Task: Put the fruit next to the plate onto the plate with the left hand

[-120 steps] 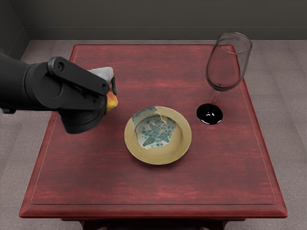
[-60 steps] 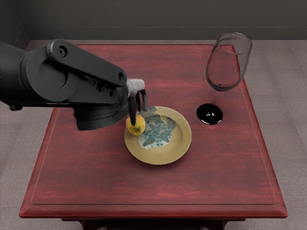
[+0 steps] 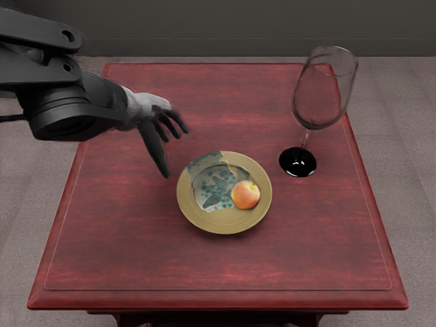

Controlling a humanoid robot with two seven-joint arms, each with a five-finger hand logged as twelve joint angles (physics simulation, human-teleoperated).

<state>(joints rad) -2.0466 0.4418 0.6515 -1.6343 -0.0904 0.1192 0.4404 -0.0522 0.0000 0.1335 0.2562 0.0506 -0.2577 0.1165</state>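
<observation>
An orange-yellow fruit [image 3: 246, 195] lies on the right half of a tan plate [image 3: 224, 221] with a blue-green patterned centre, near the middle of the table. My left hand [image 3: 162, 133] hovers up and to the left of the plate, apart from it. Its fingers are spread, pointing down and right, and hold nothing. The left arm comes in from the upper left. No right arm shows.
A tall wine glass [image 3: 317, 102] with a dark foot stands right of the plate, leaning in the picture toward the far right corner. The red wooden table [image 3: 136, 252] has a raised rim all round.
The left hand carried the fruit from the table's left to the plate, let it go, and drew back up and left. The fruit now rests on the plate's right half.
</observation>
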